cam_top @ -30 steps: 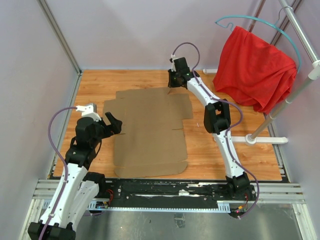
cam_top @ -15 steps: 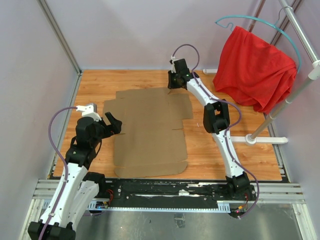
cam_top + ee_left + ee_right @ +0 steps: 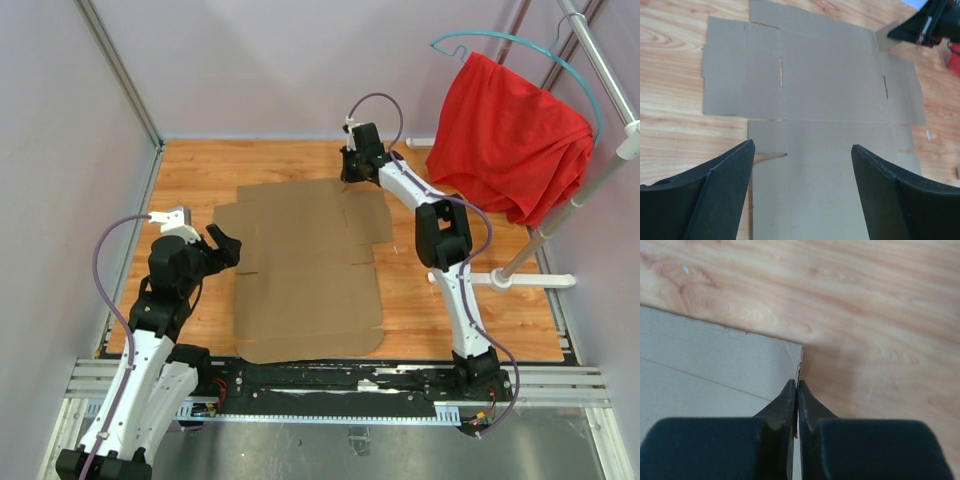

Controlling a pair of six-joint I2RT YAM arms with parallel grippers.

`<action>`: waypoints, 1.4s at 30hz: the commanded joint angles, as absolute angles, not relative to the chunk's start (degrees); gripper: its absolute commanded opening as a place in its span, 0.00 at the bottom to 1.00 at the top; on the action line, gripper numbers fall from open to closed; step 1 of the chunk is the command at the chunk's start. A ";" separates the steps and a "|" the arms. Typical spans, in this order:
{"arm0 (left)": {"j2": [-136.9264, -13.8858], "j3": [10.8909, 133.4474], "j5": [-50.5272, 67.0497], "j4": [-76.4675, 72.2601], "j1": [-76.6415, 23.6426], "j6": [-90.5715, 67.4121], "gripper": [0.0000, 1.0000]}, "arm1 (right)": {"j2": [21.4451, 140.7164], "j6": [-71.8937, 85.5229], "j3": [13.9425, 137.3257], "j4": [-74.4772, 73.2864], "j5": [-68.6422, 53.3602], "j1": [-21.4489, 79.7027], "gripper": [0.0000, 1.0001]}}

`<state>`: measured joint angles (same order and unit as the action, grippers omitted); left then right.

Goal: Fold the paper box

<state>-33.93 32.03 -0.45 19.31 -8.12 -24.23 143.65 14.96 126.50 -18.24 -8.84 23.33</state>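
The paper box [image 3: 305, 265] is a flat brown cardboard sheet with flaps and crease lines, lying on the wooden table [image 3: 460, 300]. My right gripper [image 3: 352, 172] is at its far right corner, shut on the edge of the cardboard [image 3: 740, 370], which stands up thin between the closed jaws in the right wrist view [image 3: 798, 385]. My left gripper [image 3: 228, 245] hovers open and empty over the sheet's left side. In the left wrist view the sheet [image 3: 810, 85] spreads out ahead between the wide-apart fingers [image 3: 802, 147].
A red cloth [image 3: 510, 135] hangs on a teal hanger from a metal rack [image 3: 560, 200] at the right rear. Grey walls enclose the table on the left and at the back. A metal rail [image 3: 330, 380] runs along the near edge.
The right gripper has moved slightly right and dragged the cardboard sheet with it. The sheet has shifted to the right and a little toward me. The left arm has barely moved.
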 commanded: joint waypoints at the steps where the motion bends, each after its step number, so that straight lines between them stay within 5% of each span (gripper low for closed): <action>1: -33.95 34.37 -1.59 17.14 -8.35 -23.84 0.91 | 132.53 10.53 115.09 -9.12 -7.63 23.99 0.01; 4: -33.67 34.40 -0.92 12.73 -8.36 -25.97 0.99 | 124.81 9.63 105.35 -2.57 -7.74 23.99 0.01; 14: -42.37 34.48 -1.59 -0.25 -8.38 -30.35 0.99 | 110.16 10.07 81.85 14.46 -6.66 23.92 0.01; 28: -71.72 51.24 -8.83 -5.72 -8.43 -27.99 0.99 | 109.24 13.52 82.65 11.92 -6.98 23.69 0.01; 36: -82.41 57.57 -7.37 -2.08 -8.41 -25.44 0.70 | 104.95 13.09 79.58 10.69 -7.39 23.56 0.01; 42: -81.45 55.65 -7.45 -2.29 -8.44 -26.25 0.68 | 100.00 12.16 74.69 10.75 -7.79 23.61 0.01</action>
<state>-83.11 56.29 -7.01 -1.17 -8.12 -26.81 104.31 13.02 77.58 10.41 -7.46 23.33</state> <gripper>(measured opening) 0.678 0.016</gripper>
